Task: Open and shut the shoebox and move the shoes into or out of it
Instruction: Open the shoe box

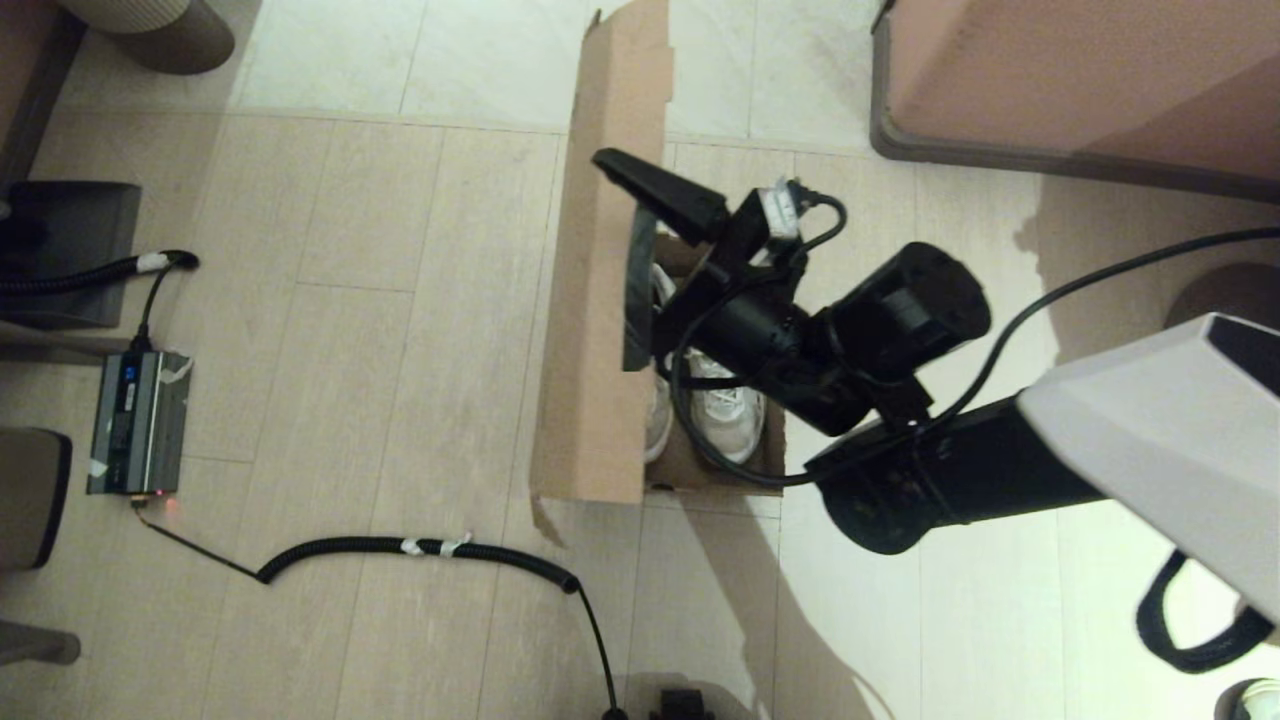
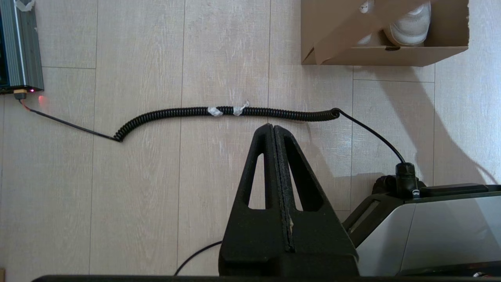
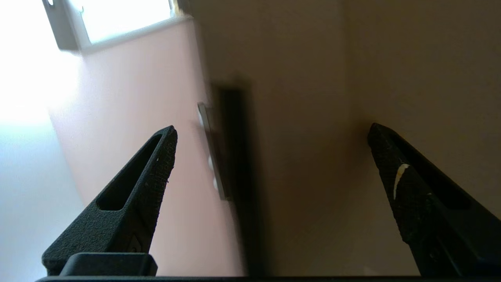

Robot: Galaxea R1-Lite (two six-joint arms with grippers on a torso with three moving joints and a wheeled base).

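- Right now I have the shoebox on the floor, its lid flap standing up on the side away from my right arm, so the box is open.
- Inside the shoebox lie the shoes, pale sneakers with white laces, toes toward the near end wall; the arm hides part of the pair.
- My right gripper is over the shoebox beside the raised lid flap, its fingers spread wide and holding nothing; one finger pokes out past the flap's inner face. The right wrist view shows both fingers far apart with a dark strip on the cardboard between them.
- My left gripper is parked well apart from the shoebox, pressed fully closed and empty, above the coiled cable on the floor.
- Handling, as I judge it: the cardboard is light and fairly stiff but will bend at the hinge, so I would push or pinch the lid flap near its free edge, not mid-panel. The box may slide on the smooth floor if pushed sideways.
- The shoes look light with soft uppers and firm soles; I would grasp one across the heel collar or the sole's sides, and avoid snagging the laces.
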